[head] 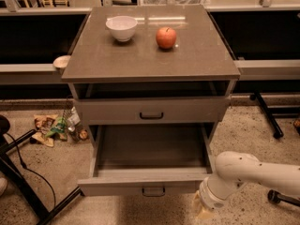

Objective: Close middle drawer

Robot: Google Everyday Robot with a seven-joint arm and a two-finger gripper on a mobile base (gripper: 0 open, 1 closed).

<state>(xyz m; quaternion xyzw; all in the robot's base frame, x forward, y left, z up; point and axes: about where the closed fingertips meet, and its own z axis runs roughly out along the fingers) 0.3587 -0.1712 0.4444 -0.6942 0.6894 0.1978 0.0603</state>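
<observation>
The middle drawer (117, 185) of the grey cabinet is pulled far out. Its low flat front has a small dark handle (153, 191), and its long dark tray floor (150, 146) is bare. Above it the taller grey drawer front (197, 110) with a bigger black handle (151, 116) is closed. The lowest front is out of view. My gripper (202, 210) is at the end of the white arm (243, 172), low at the bottom right. It sits just right of and below the right end of the open drawer's front.
A white bowl (121, 28) and a red apple (166, 37) stand on the cabinet top (140, 62). Litter (56, 125) lies on the floor at the left. Black stand legs (28, 191) are at the lower left. A black wheeled leg (267, 116) is at the right.
</observation>
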